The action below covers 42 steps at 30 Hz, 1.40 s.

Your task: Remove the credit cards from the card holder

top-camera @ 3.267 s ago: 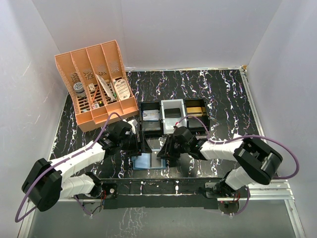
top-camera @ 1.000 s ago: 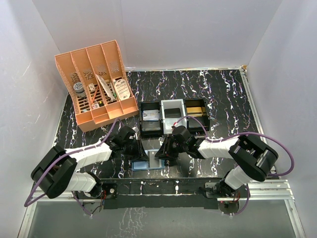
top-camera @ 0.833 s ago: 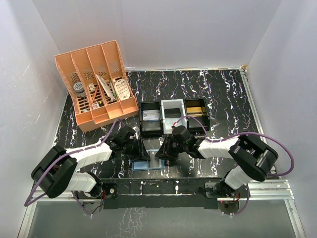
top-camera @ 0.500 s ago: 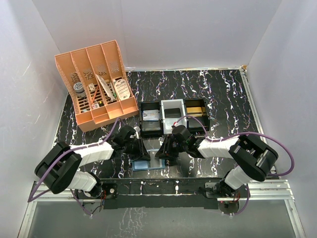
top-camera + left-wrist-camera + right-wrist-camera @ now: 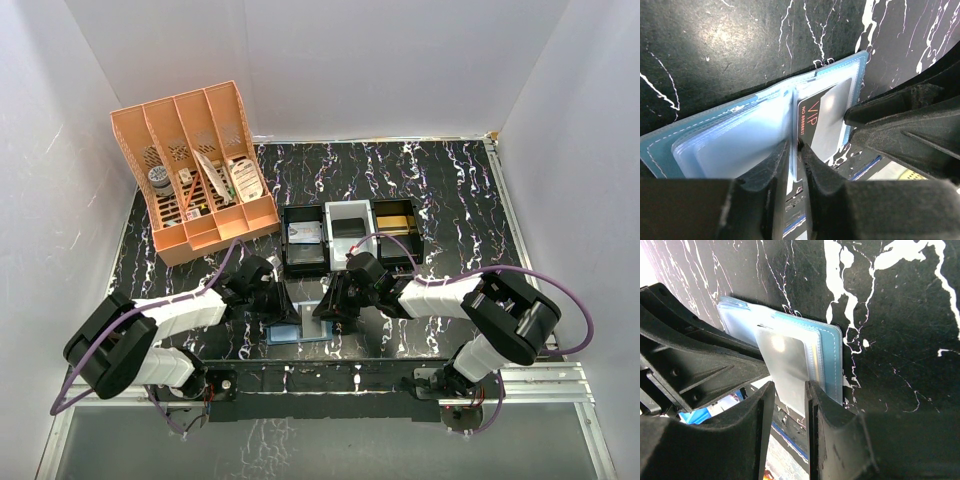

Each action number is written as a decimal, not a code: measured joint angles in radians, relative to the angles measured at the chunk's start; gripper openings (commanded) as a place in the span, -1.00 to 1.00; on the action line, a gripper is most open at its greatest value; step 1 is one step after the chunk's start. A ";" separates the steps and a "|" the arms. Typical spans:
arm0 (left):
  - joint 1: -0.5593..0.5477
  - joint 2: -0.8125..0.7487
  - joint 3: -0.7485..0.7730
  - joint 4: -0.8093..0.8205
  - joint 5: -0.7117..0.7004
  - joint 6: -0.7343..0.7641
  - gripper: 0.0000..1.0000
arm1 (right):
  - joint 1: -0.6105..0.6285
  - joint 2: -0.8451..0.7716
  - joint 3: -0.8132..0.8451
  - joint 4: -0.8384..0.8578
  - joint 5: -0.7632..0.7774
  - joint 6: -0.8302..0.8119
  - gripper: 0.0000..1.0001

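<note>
Left claw (image 5: 794,150): narrow, pinched on a thin inner leaf of the card holder (image 5: 730,145) near its fold, as far as I can see.

Card holder: lies open flat on the desk (image 5: 450,190) at the near edge, between my two claws.

Black card (image 5: 812,117): seated in its clear pocket, not yet out.

Right claw (image 5: 788,390): fingers partly apart, astride a clear sleeve; cannot tell whether they grip it.

Progress: early. Holder opened and pinned; this card is left to draw out. Other cards not visible.
</note>
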 measured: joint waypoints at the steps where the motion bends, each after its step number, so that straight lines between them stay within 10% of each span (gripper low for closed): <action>1: 0.000 0.000 0.000 0.000 0.001 0.001 -0.54 | 0.000 0.000 0.000 -0.001 0.000 0.000 -0.40; 7: 0.000 -0.003 -0.001 0.029 0.018 0.000 -0.37 | 0.001 0.001 0.004 -0.006 0.000 0.000 -0.40; 20: 0.005 0.026 -0.005 0.050 0.032 -0.013 -1.00 | -0.001 0.002 0.006 -0.010 0.000 0.000 -0.40; 28: 0.000 -0.036 -0.009 -0.024 -0.023 0.013 -1.00 | 0.001 0.002 0.008 -0.013 0.004 0.000 -0.39; 42: 0.001 0.005 -0.045 0.117 0.040 -0.046 -0.53 | 0.002 0.002 0.012 -0.018 0.007 -0.001 -0.39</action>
